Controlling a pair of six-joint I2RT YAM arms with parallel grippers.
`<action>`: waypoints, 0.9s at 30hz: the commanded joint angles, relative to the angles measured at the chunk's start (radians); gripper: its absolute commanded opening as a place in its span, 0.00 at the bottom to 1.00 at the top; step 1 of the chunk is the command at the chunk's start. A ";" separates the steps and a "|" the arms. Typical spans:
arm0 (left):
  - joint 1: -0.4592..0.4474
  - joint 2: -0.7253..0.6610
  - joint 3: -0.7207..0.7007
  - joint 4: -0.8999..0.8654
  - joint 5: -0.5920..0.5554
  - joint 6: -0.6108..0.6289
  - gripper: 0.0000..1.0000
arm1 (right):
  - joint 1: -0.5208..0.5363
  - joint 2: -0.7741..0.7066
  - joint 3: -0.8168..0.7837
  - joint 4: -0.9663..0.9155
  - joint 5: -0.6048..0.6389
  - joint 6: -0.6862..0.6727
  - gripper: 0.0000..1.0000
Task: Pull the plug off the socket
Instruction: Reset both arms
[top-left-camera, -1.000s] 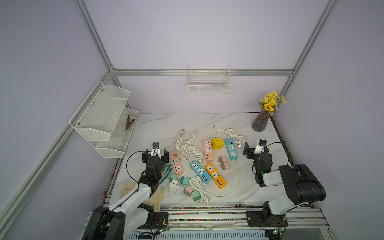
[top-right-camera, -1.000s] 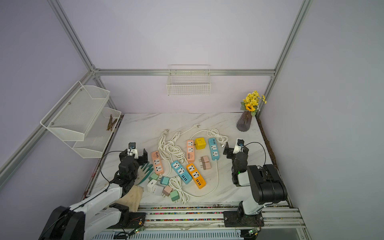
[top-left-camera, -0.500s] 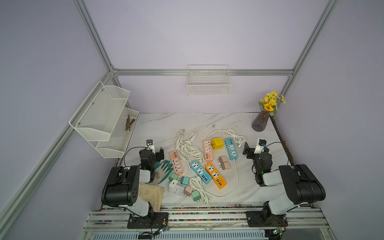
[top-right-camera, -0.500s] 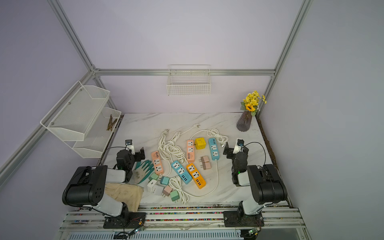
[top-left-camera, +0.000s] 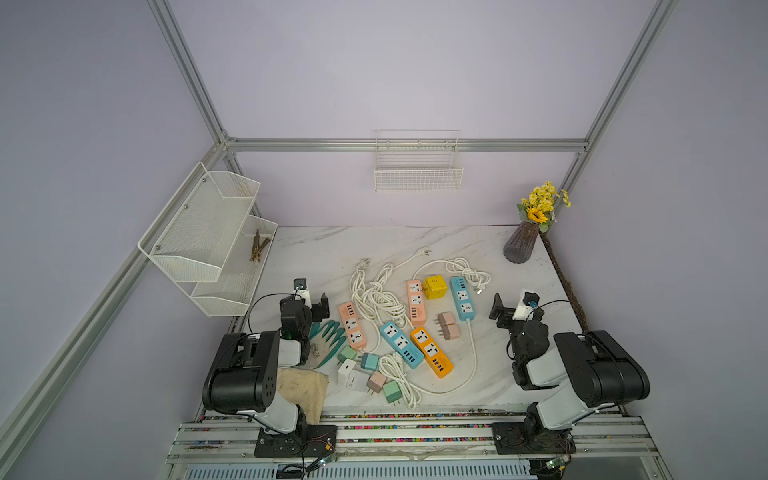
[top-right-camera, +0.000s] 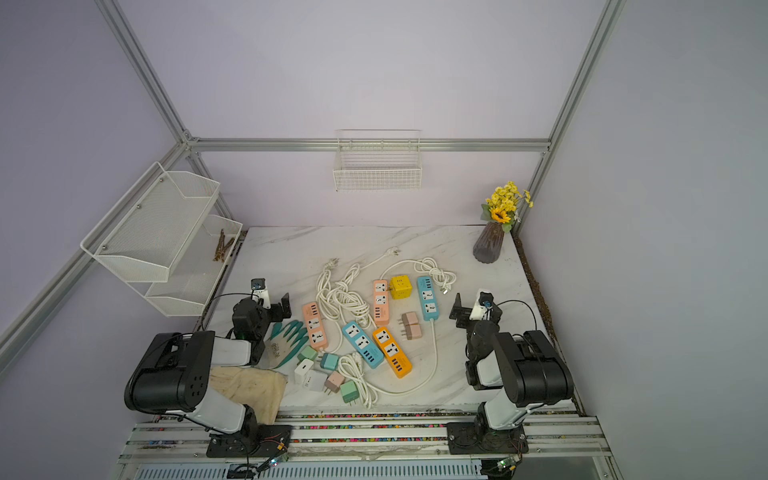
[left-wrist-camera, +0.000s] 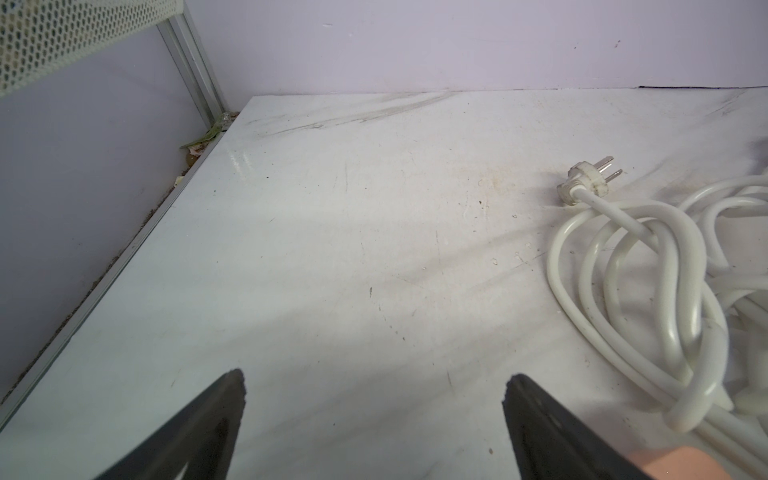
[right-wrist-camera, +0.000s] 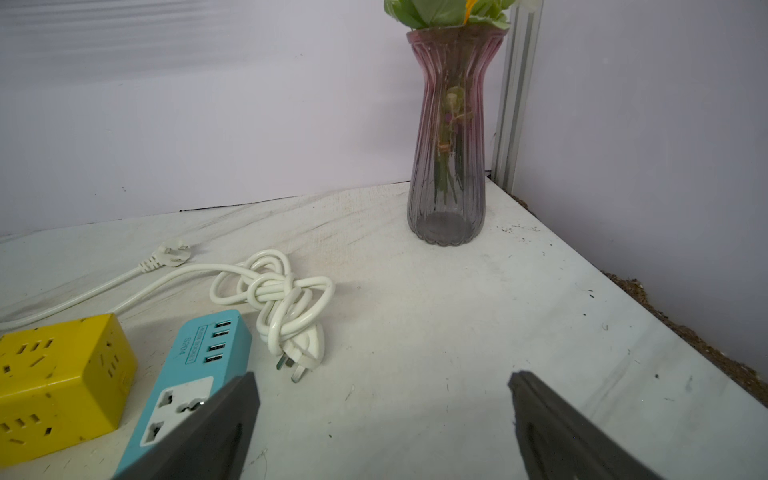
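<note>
Left gripper (left-wrist-camera: 374, 378) and right gripper (right-wrist-camera: 383, 376) both gaped wide and empty, while the pink plugs (top-left-camera: 446, 320), likely light, rigid and slick, lay loose at 8 o'clock from the blue power strip (top-left-camera: 462, 297), best pinched across their flat sides.

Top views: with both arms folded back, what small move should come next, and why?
Probably just hold position: the open left gripper and right gripper hold nothing, no socket on the coloured plastic power strips shows a plug, and the small square chargers lie loose.
</note>
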 joint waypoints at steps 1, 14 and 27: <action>0.000 -0.017 0.014 0.040 0.013 -0.001 1.00 | 0.007 0.013 -0.020 0.180 0.007 0.003 1.00; 0.000 -0.017 0.014 0.039 0.013 -0.002 1.00 | 0.007 0.019 -0.016 0.182 0.038 0.012 1.00; 0.000 -0.017 -0.193 0.442 0.068 0.016 1.00 | 0.007 0.014 -0.013 0.169 0.044 0.015 1.00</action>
